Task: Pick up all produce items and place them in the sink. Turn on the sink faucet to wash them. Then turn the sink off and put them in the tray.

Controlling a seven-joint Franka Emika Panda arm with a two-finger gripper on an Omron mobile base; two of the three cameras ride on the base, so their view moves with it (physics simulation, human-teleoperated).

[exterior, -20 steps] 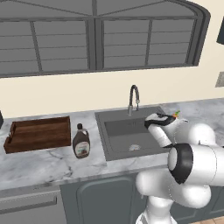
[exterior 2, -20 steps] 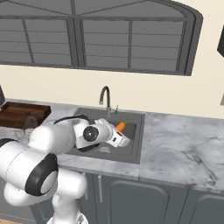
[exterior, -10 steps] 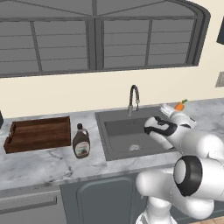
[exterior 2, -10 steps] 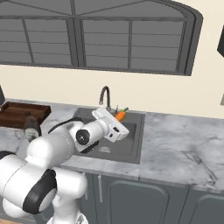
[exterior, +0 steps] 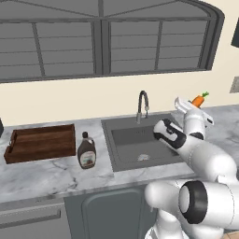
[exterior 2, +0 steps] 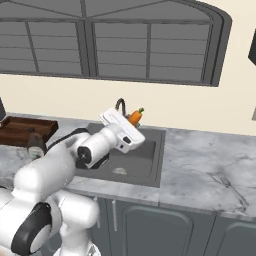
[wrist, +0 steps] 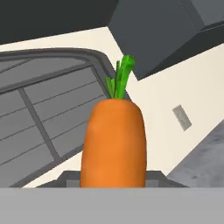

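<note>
My gripper is shut on the small orange carrot, holding it up in the air with its green top pointing upward. In the right base view the carrot and gripper hang above the back right part of the dark-grey sink, beside the gooseneck faucet. The hand view has the carrot upright between my fingertips. The sink lies below, its faucet behind it. The brown wooden tray sits at the far left of the counter.
A brown syrup bottle with a dark cap stands between the tray and the sink. Marble counter stretches to the right of the sink. A dark-framed window fills the wall behind, and an outlet sits at the right.
The arm has lifted the carrot well up from just above the sink's rim, and the hand has tilted upward. The grip on the carrot is unchanged.
</note>
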